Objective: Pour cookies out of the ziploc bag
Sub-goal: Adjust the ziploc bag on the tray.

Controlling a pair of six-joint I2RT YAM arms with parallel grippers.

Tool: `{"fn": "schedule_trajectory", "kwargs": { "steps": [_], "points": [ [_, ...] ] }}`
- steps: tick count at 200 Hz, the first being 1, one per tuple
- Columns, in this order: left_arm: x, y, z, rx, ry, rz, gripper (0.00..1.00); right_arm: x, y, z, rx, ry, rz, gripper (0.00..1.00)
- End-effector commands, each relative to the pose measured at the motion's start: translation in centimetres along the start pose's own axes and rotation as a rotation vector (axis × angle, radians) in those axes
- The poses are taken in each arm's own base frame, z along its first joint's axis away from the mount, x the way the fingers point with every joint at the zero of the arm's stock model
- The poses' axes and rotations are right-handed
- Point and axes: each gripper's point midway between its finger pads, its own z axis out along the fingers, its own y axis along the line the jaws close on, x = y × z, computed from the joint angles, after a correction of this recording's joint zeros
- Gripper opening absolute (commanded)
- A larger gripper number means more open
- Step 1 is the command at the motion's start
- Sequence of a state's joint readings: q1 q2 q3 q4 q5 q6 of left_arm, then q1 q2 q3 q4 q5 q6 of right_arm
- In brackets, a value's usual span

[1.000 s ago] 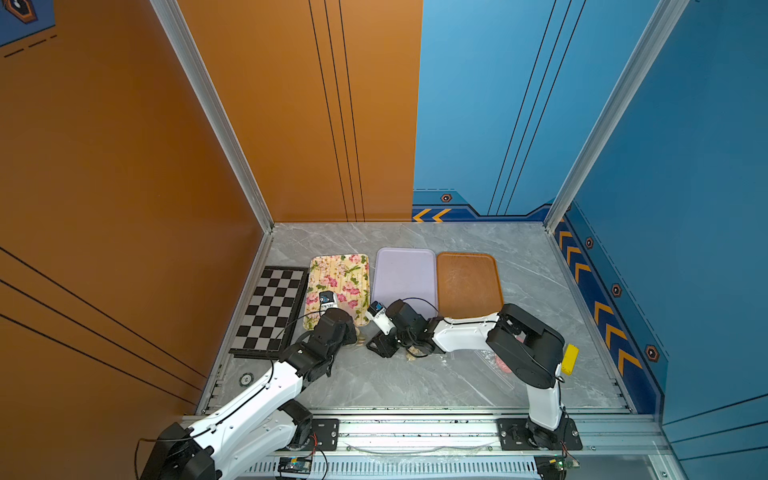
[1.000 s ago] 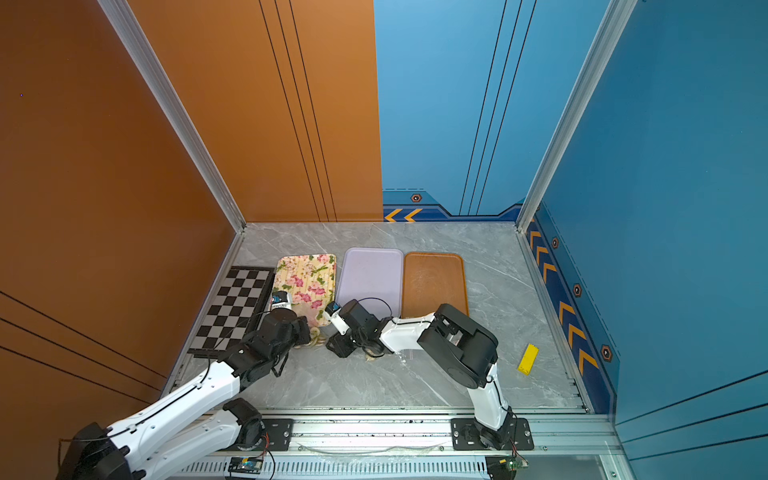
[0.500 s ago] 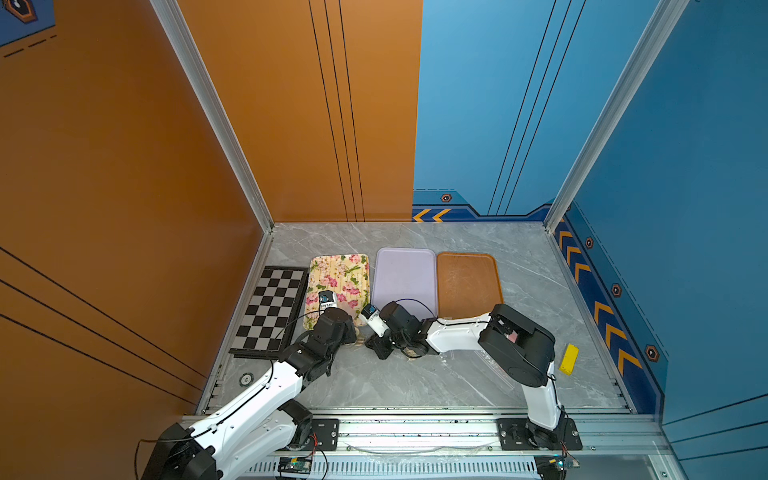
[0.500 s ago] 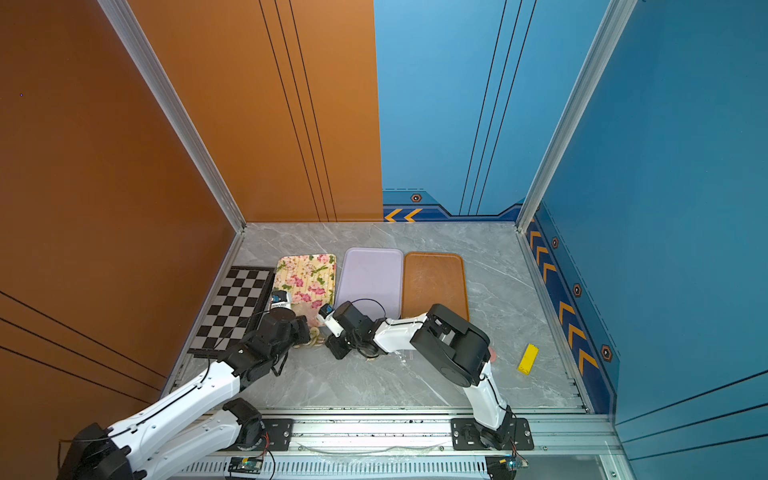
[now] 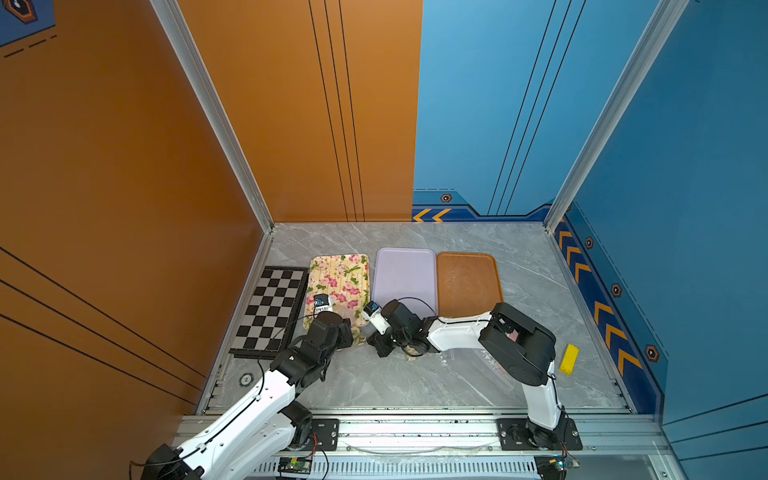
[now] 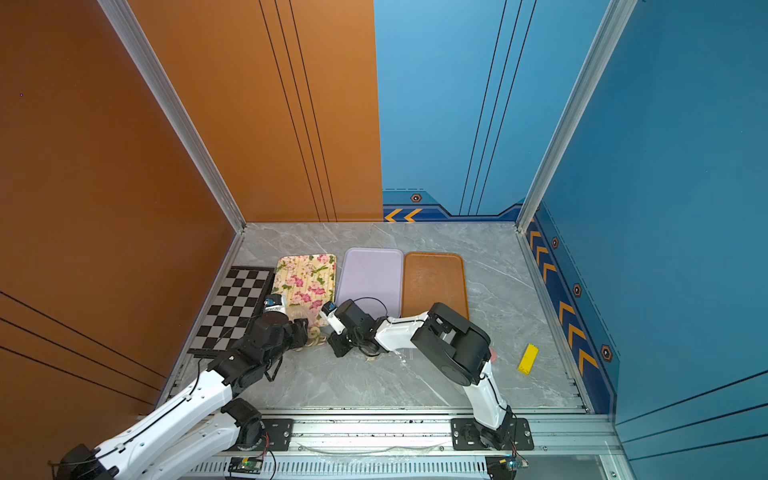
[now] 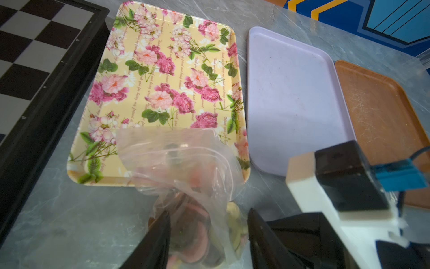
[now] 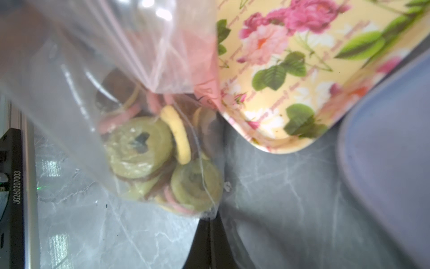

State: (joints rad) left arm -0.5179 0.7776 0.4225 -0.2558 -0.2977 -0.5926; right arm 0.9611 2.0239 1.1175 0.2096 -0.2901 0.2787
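L tool (image 7: 207,213): jaws apart, straddling the ziploc bag (image 7: 181,163). R tool (image 8: 208,223): jaws together, pinching a seamed corner of the bag. Bag sits on the grey surface (image 7: 69,221), its open end draped over the near rim of the floral tray (image 7: 162,69). Cookies (image 8: 139,146) (yellow-green rings, pink and brown rounds) are heaped inside the bag, by the R tool.
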Motion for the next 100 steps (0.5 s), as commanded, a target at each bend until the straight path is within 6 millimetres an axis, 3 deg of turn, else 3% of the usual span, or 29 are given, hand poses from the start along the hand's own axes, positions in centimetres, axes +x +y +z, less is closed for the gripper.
{"fn": "schedule_trajectory", "kwargs": {
  "steps": [1,35,58,100],
  "points": [
    [3.3,1.2,-0.3,-0.012,0.110,-0.009,0.56,-0.6,-1.6,-1.0,0.026,-0.022,0.072,0.00],
    [6.7,2.3,-0.6,-0.040,0.242,-0.040,0.55,-1.0,-2.1,-1.4,0.019,-0.033,0.100,0.00],
    [9.0,1.6,-0.5,-0.029,0.369,-0.015,0.53,-0.9,-2.0,-1.3,0.013,-0.031,0.105,0.00],
    [10.8,1.0,-0.6,-0.035,0.439,0.050,0.48,-1.0,-1.9,-1.5,0.009,-0.033,0.105,0.00]
  ]
}}
